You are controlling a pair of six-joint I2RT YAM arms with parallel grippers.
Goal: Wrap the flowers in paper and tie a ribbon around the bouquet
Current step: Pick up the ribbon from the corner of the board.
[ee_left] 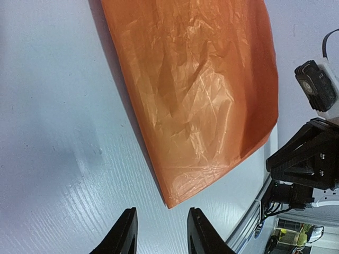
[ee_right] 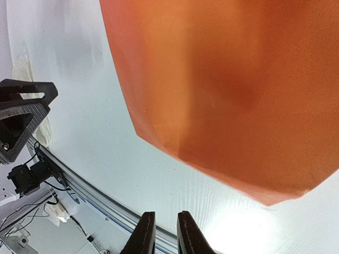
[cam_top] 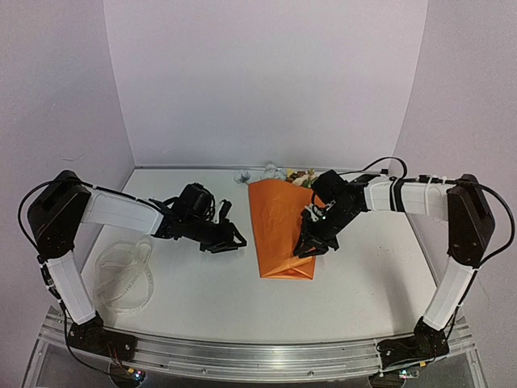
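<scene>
The bouquet (cam_top: 280, 230) lies wrapped on the counter (cam_top: 202, 299), with the ribbon (cam_top: 125, 275) loose at near left. The left gripper (ee_left: 161, 233) is half open and the right gripper (ee_right: 165, 233) barely parted, both empty. Advisable: right pins the fold while left fetches ribbon.

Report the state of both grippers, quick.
Left gripper: open, holding nothing.
Right gripper: open by a narrow gap, holding nothing.

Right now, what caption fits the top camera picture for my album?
Left gripper and right gripper hover beside a crinkly orange paper cone, pale blooms peeking from its far end.
</scene>
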